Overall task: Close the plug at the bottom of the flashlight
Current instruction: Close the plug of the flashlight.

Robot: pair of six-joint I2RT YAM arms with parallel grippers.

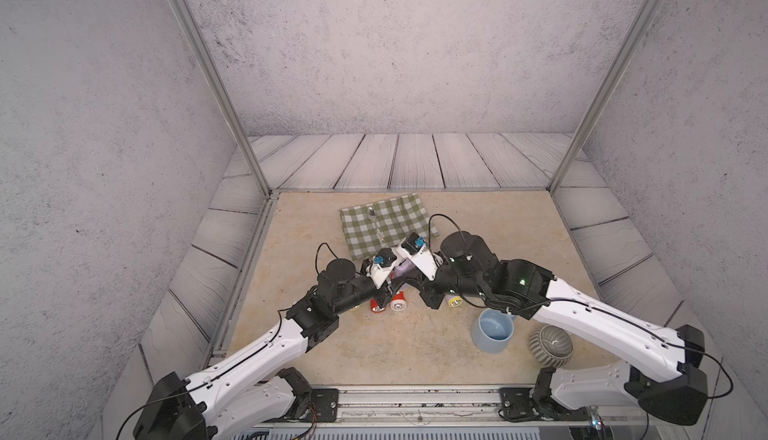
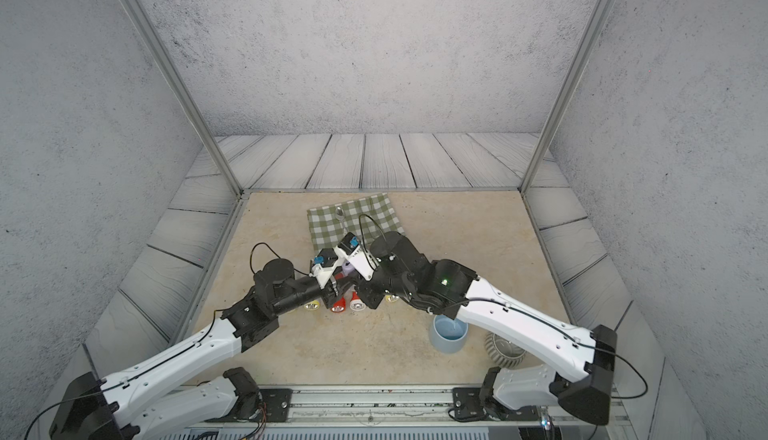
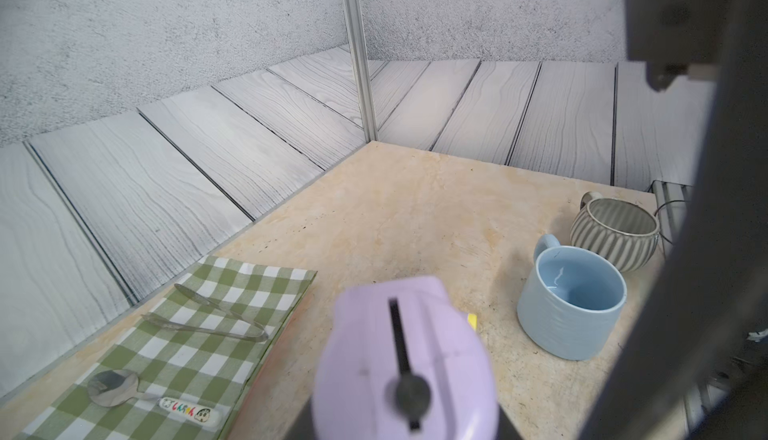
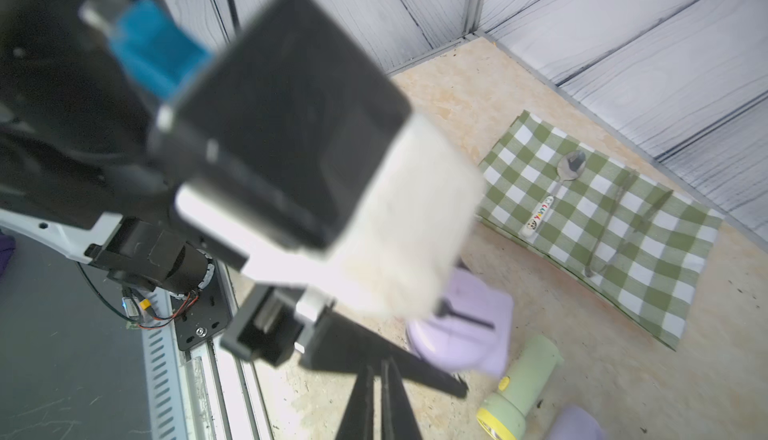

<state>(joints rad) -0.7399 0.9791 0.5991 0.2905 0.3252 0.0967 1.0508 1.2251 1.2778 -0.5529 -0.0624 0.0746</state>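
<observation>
Showing both top views: the two arms meet over the middle of the counter [image 1: 374, 354]. The left tool [image 1: 394, 286] and right tool [image 1: 411, 282] come tip to tip at the lilac flashlight [image 1: 402, 269], on the near side of the check cloth [image 1: 386, 221]. A red flashlight [image 1: 377, 305] lies beneath the arms, and a blue mug [image 1: 492, 329] and a ribbed grey mug [image 1: 550, 344] stand at near right.

Left wrist view: the lilac flashlight [image 3: 405, 354] fills the foreground, clamped in the left tool. A round dark knob [image 3: 411, 392] sits on its end, too blurred to tell whether that end is closed.

Right wrist view: the right tool [image 4: 380, 375] has its fingers [image 4: 365, 400] pressed together, holding nothing, near the lilac flashlight [image 4: 478, 321]. A green flashlight [image 4: 523, 375] lies on the counter close by.
</observation>
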